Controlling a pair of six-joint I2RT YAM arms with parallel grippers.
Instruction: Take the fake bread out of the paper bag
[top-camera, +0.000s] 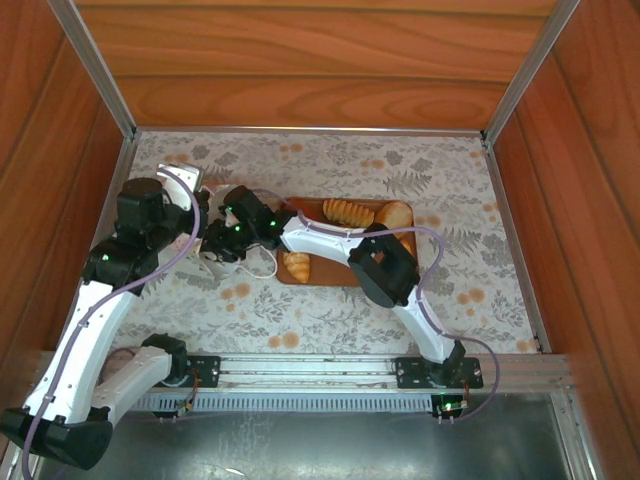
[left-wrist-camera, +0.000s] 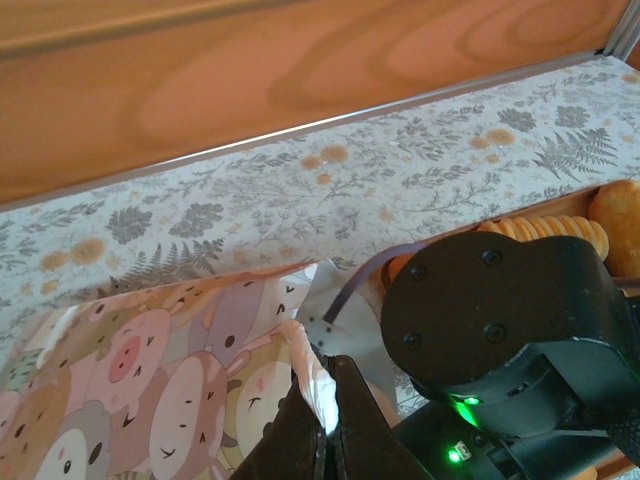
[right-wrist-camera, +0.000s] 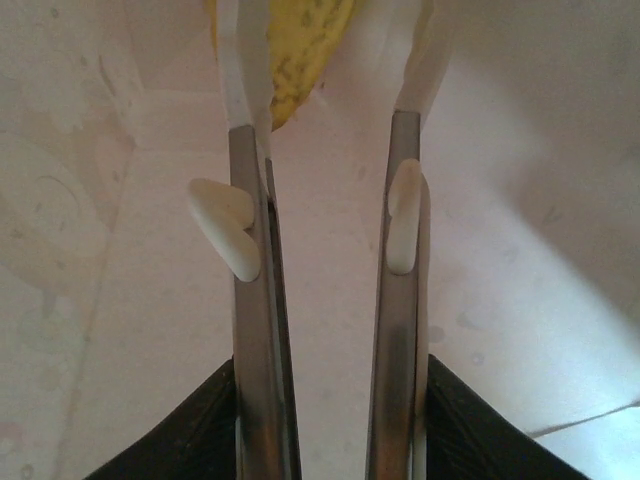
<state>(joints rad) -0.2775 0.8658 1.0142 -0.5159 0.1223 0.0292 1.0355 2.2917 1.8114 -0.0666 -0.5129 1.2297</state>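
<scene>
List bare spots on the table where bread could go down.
Free: the cloth strip between back wall and tray; the wide patch from the tray to the right wall; the strip between tray and the base rail. Crowded: left of the tray, where the bag, left arm and right arm meet.

The left arm (top-camera: 85, 330) and the right arm (top-camera: 425, 322) are built of white tubular links joined by black housings. A lavender cable (top-camera: 438, 250) is looped along each. Round screws (left-wrist-camera: 490, 256) and a green light (left-wrist-camera: 468, 401) are set in a black wrist housing (left-wrist-camera: 530, 300). The right pincer (right-wrist-camera: 330, 90) is formed of grey metal fingers (right-wrist-camera: 255, 340) tipped in white.
</scene>
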